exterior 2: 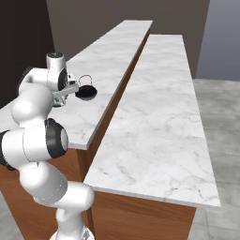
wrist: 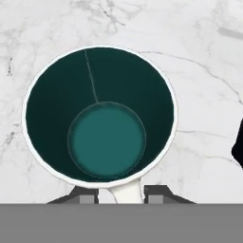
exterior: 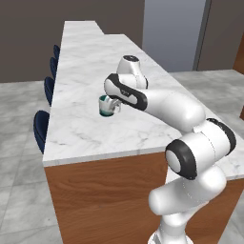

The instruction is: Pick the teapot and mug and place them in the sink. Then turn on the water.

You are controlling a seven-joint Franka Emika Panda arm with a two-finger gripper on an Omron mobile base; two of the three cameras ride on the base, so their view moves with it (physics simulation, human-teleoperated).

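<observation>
The mug (wrist: pixel 99 118), pale outside and teal inside, stands upright on the white marble counter (exterior: pixel 90 128), seen straight down in the hand view. Its handle points to the bottom of that view, between the two fingertips of my gripper (wrist: pixel 121 192), which are closed in against the handle. From the left base the mug (exterior: pixel 105 106) sits just left of the hand. The teapot (exterior 2: pixel 86 91), dark and rounded with a loop handle, stands on the counter just beyond the hand and shows as a dark edge (wrist: pixel 238 149) in the hand view. The sink and the water are out of view.
Dark blue stools (exterior: pixel 41 128) line the far side of the counter on the left. A second, lower marble slab (exterior 2: pixel 159 117) runs alongside on the right. The counter's front edge (exterior: pixel 109 155) lies a short way in front of the mug.
</observation>
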